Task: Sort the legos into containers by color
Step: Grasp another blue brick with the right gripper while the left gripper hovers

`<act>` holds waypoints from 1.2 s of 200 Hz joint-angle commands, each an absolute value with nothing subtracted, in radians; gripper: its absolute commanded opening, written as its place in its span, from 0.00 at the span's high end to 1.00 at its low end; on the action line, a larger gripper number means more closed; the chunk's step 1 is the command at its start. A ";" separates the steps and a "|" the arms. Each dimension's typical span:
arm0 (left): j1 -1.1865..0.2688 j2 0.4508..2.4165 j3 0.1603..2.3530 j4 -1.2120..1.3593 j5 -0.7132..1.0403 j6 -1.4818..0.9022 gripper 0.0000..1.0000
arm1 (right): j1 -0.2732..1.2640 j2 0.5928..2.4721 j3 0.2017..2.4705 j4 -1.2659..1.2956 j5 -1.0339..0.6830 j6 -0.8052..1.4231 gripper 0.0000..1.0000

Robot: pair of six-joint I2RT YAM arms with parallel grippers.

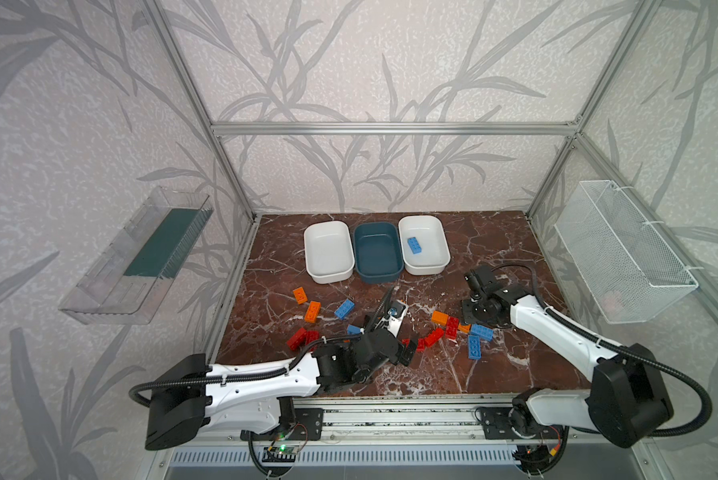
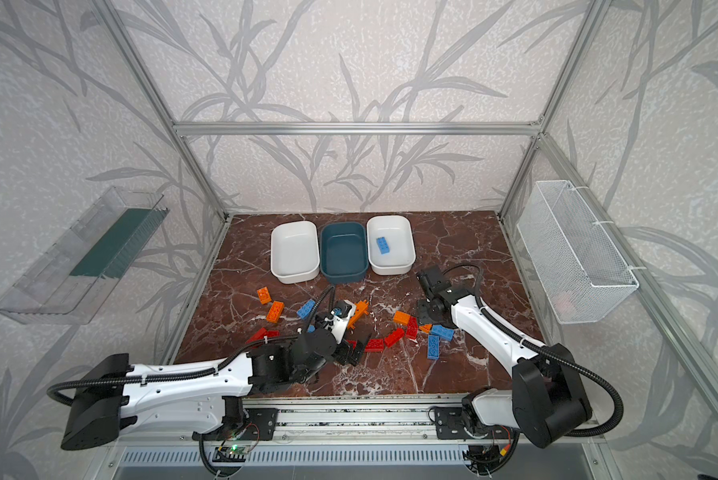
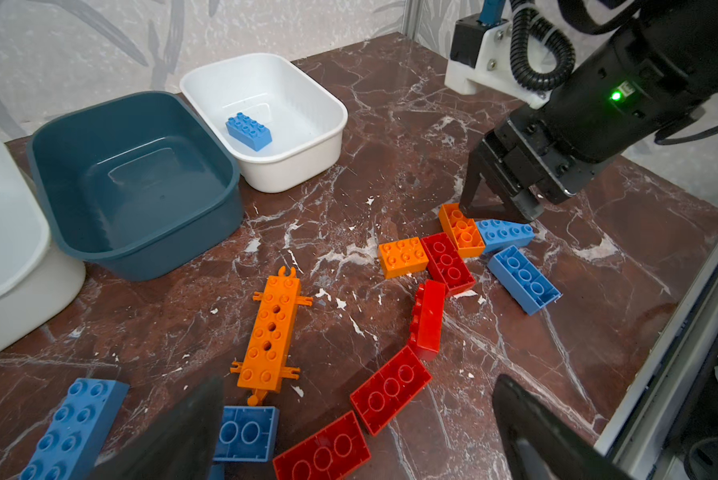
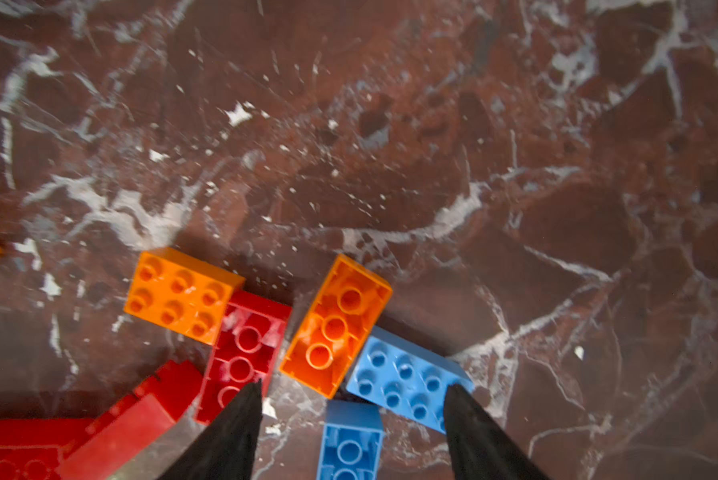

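- Red, orange and blue studded legos (image 1: 313, 311) lie scattered on the marble tabletop (image 1: 494, 249), some hollow-side up; a long orange piece (image 3: 270, 332) has side pegs.
- One blue brick (image 1: 414, 245) sits in the right white container (image 1: 428, 269), next to the teal container (image 1: 380, 276) and the left white container (image 1: 332, 277).
- The left claw (image 3: 359, 380) is spread wide, holding nothing.
- The right claw (image 4: 353, 386) has its jaws parted over an upturned orange brick (image 4: 334, 328).

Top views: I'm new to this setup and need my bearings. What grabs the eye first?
Bright red, orange and blue legos lie scattered over the near half of the dark marble table. Behind them three tubs stand in a row, white, teal, white; only the right white tub holds anything, a single blue brick.
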State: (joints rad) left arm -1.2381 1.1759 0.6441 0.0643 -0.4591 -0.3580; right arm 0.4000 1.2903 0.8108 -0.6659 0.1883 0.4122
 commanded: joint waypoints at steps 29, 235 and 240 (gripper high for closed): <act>-1.270 1.171 0.617 0.075 -0.560 -0.416 0.01 | 0.354 1.151 0.678 -0.640 0.242 0.547 0.21; -1.270 1.172 0.577 0.065 -0.632 -0.399 0.01 | 0.276 1.349 0.694 -0.619 0.131 0.520 0.20; -1.269 1.171 0.577 0.064 -0.633 -0.399 0.01 | 0.275 1.357 0.700 -0.621 0.128 0.519 0.20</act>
State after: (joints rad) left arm -1.2686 1.1706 0.5797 0.0738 -0.5900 -0.3927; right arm 0.2848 1.3231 0.6666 -0.5980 0.1394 0.5270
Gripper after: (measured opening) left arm 0.991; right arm 0.796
